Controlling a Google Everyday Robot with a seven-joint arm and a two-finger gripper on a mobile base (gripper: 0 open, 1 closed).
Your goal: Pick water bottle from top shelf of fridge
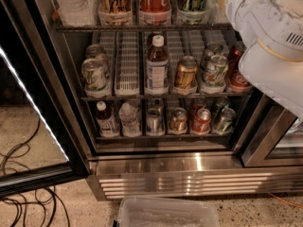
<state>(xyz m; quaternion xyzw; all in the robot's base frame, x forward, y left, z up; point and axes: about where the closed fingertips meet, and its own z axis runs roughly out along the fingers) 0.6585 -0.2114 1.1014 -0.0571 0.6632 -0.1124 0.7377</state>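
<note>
Camera view: the clear ribbed plastic water bottle point(71, 6) is waiting ungrasped at eleven o'clock on the dark wire top shelf point(142, 27), the gripper lying unseen past the white arm point(270, 27) at one o'clock, its hold untellable.

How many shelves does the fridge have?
3: the top shelf under the water bottle, a middle shelf, a bottom shelf. More may hide above. The tool is out of view, beyond the arm at upper right.
</note>
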